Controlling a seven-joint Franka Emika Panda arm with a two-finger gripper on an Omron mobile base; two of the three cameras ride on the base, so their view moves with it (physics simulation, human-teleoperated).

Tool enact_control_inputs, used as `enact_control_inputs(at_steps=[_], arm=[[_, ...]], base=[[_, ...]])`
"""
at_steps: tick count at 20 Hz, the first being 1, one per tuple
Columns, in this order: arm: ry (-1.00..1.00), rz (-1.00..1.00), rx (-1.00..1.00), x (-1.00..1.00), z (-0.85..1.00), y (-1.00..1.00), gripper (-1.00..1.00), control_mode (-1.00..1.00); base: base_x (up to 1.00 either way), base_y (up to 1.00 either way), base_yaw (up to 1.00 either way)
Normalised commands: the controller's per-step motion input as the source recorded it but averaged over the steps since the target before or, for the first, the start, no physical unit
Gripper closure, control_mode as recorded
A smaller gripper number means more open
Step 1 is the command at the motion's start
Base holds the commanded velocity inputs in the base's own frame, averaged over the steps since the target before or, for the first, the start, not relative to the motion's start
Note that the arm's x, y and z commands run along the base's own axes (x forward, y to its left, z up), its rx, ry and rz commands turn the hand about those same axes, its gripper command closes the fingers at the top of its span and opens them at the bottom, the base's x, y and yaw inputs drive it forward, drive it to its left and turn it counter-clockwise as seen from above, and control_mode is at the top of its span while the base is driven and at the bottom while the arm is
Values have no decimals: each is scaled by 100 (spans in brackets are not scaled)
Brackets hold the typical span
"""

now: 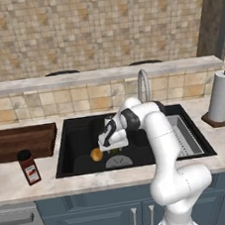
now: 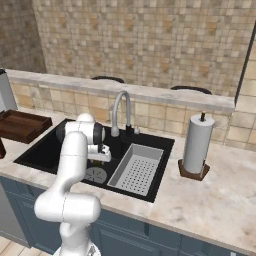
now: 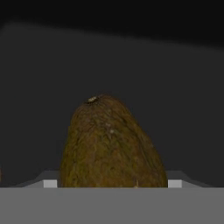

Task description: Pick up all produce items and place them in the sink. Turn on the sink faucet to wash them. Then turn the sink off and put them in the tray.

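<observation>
Black sink already holds the orange fruit near its drain. The gripper is low inside it with the brown fruit between its fingers, seemingly gripped. Washing at the faucet and moving to the tray are left.

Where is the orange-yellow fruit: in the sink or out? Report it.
In. The orange-yellow fruit lies on the sink floor, just left of the round drain, beside the lowered claw.
</observation>
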Motion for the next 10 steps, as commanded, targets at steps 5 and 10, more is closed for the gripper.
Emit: enact_control_inputs(at_steps=[5, 10], arm=[[0, -5, 0, -1, -3, -8, -100, -100], [0, -5, 1, -29, 30, -22, -100, -100]], base=[[0, 0, 0], [0, 0, 0]])
